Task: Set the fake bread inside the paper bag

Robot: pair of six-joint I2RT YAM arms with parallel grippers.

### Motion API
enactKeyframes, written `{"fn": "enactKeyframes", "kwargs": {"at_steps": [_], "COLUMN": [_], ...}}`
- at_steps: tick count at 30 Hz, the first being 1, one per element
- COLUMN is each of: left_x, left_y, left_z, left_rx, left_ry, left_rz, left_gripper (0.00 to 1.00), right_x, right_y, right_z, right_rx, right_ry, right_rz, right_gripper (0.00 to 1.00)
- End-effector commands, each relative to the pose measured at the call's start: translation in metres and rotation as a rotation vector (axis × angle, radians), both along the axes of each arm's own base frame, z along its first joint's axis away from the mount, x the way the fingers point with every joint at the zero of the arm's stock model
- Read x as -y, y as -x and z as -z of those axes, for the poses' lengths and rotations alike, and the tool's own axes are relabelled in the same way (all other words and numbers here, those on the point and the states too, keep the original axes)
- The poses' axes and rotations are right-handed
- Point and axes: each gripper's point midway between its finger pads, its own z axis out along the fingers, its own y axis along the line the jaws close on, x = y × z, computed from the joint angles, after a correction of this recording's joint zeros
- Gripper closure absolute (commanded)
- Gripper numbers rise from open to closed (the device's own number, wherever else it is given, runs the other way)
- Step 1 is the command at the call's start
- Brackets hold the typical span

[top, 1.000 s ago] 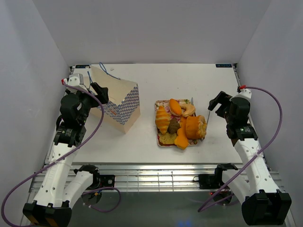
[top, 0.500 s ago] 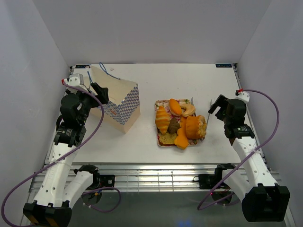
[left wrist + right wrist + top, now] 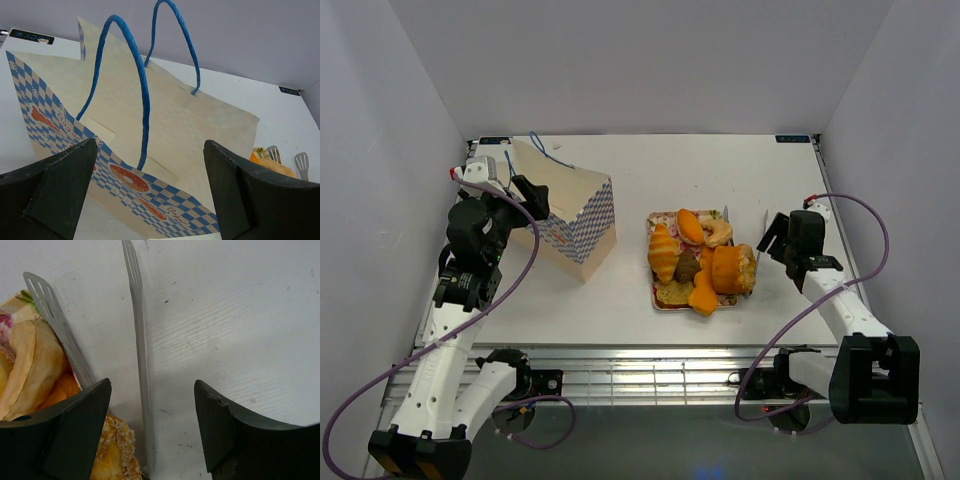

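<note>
At mid-table the fake bread (image 3: 698, 262) heaps on a tray (image 3: 663, 302), mostly covering it; paper bag (image 3: 575, 222) stands well left, mouth unclear; left gripper (image 3: 149, 195) gapes wide before it; right gripper (image 3: 150, 425) spreads over a fork (image 3: 139, 340).

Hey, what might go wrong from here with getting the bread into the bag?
The open right gripper sits over a thin metal utensil, not the fake bread; closing may grab that instead. The paper bag leans, and its blue handles arch over the mouth, so a dropped piece may snag.
</note>
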Motion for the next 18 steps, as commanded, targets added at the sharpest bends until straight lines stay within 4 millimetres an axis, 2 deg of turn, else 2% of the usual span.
{"fn": "enactKeyframes", "kwargs": {"at_steps": [1,12,18], "left_x": [0.003,0.006,0.006], "left_y": [0.005,0.005,0.005], "left_z": [-0.003,0.000,0.000], "left_rx": [0.012,0.006,0.006], "left_ry": [-0.009,-0.011,-0.015], "left_rz": [0.020,0.031,0.034], "left_gripper": [0.02,0.02,0.02], "right_x": [-0.006,-0.011,-0.007], "right_y": [-0.014,-0.031,-0.033], "right_z": [0.008,0.032,0.049], "right_rx": [0.014,-0.039,-0.081], "right_ry": [-0.020,-0.039,-0.053], "right_rz": [-0.041,-0.066,-0.054], "right_gripper": [0.27,0.30,0.46]}}
